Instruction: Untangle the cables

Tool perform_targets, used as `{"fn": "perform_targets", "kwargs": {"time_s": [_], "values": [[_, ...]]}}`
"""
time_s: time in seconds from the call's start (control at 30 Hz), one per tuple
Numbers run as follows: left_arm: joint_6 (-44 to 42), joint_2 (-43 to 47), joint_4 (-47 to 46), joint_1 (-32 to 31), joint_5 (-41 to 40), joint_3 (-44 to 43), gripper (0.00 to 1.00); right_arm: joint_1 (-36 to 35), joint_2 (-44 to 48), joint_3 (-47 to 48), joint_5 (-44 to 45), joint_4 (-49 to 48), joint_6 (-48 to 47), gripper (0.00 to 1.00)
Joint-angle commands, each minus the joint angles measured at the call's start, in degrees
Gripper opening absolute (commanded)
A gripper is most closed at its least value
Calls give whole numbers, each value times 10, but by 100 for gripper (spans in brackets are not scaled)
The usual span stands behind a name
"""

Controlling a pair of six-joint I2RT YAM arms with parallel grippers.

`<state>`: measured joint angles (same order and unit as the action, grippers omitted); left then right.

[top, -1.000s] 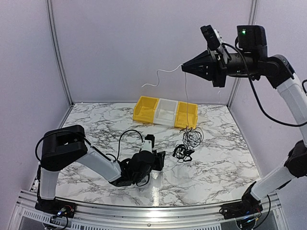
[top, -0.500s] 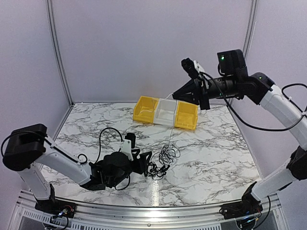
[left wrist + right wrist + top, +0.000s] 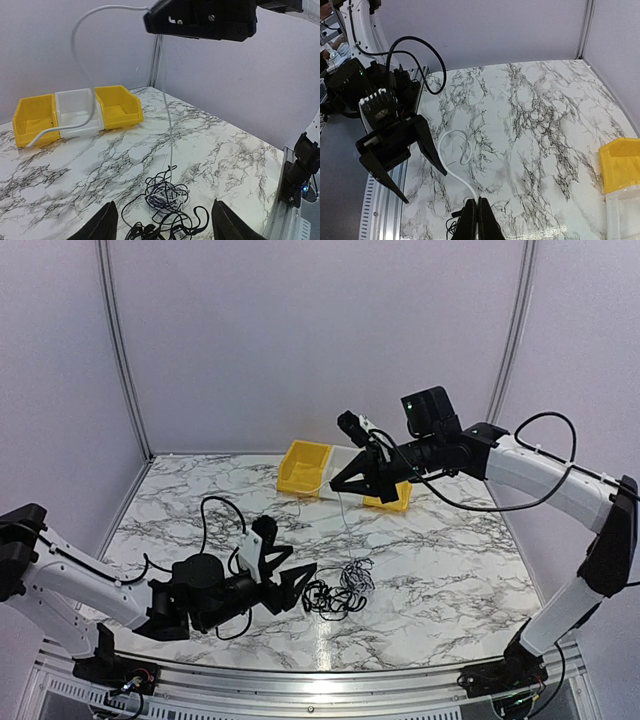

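The cables are a loose knot of thin black wires (image 3: 335,597) on the marble table, seen close in the left wrist view (image 3: 165,197). A whitish cable (image 3: 343,530) rises from the knot to my right gripper (image 3: 334,489), which is shut on it above the table. Its free end loops away from the fingers (image 3: 451,167) and hangs down before the bins (image 3: 80,60). My left gripper (image 3: 303,568) is open, well above the table, just left of the knot, which lies between and ahead of its fingertips (image 3: 163,205). My right gripper's fingers (image 3: 478,202) are pressed together.
A row of bins stands at the back of the table: a yellow one (image 3: 303,468), a white one (image 3: 75,107) partly hidden behind my right gripper, and another yellow one (image 3: 397,499). A metal rail (image 3: 320,680) runs along the near edge.
My right gripper has come down and to the left, holding the whitish cable. My left gripper has pulled back to the left, and the black knot has shifted toward the near left.
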<state>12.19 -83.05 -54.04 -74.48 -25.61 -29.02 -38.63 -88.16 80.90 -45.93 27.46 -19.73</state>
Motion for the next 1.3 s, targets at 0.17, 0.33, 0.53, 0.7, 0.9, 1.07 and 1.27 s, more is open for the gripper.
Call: {"fn": "perform_targets", "kwargs": {"time_s": [0.17, 0.33, 0.53, 0.7, 0.9, 1.07, 1.27], "values": [[-98, -110, -32, -2, -43, -128, 70, -23, -36, 73, -48, -32, 59, 0], [-93, -166, -51, 10, -108, -179, 72, -32, -36, 77, -44, -32, 62, 0], [-99, -193, -95, 27, -75, -195, 50, -33, -39, 77, -43, -32, 61, 0], [-104, -200, -111, 31, -74, -193, 36, -33, -43, 74, -45, -34, 59, 0], [-101, -208, -124, 37, -62, -194, 24, -34, -50, 75, -50, -34, 60, 0], [-102, -212, -136, 40, -56, -191, 5, -33, -50, 71, -51, -34, 57, 0], [-93, -206, -170, 40, -67, -166, 0, -33, -49, 65, -44, -30, 46, 0]]}}
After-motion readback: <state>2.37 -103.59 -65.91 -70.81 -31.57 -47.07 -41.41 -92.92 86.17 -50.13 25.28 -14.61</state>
